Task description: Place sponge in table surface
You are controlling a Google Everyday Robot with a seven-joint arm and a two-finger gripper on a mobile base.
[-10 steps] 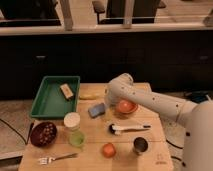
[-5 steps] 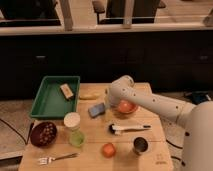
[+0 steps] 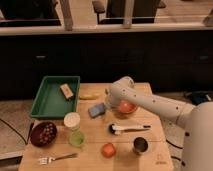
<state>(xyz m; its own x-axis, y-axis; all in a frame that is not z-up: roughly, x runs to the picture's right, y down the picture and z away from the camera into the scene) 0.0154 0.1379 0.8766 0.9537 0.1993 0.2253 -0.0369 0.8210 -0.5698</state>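
Sponge (image 3: pixel 96 110) lies flat on tabletop (image 3: pixel 92 152), centre, same spot as a second ago. Gripper (image 3: pixel 106 111) just beside it at 3 o'clock, fingers spread, pinching nothing. Arm barely shifted in that second. Judgement: sponge already set down and released; only withdrawal left.

Containers, from the sponge:
- Orange bowl (image 3: pixel 131 113), 3 o'clock, behind the gripper; something orange inside.
- Green tray (image 3: pixel 37 100), 10 o'clock; tan block (image 3: pixel 66 91) in it.
- White cup (image 3: pixel 72 120) and green cup (image 3: pixel 77 138), 7 o'clock; contents unclear.
- Dark bowl (image 3: pixel 33 136), 8 o'clock; small reddish round things.
- Metal cup (image 3: pixel 140 145), 4 o'clock; contents unseen.
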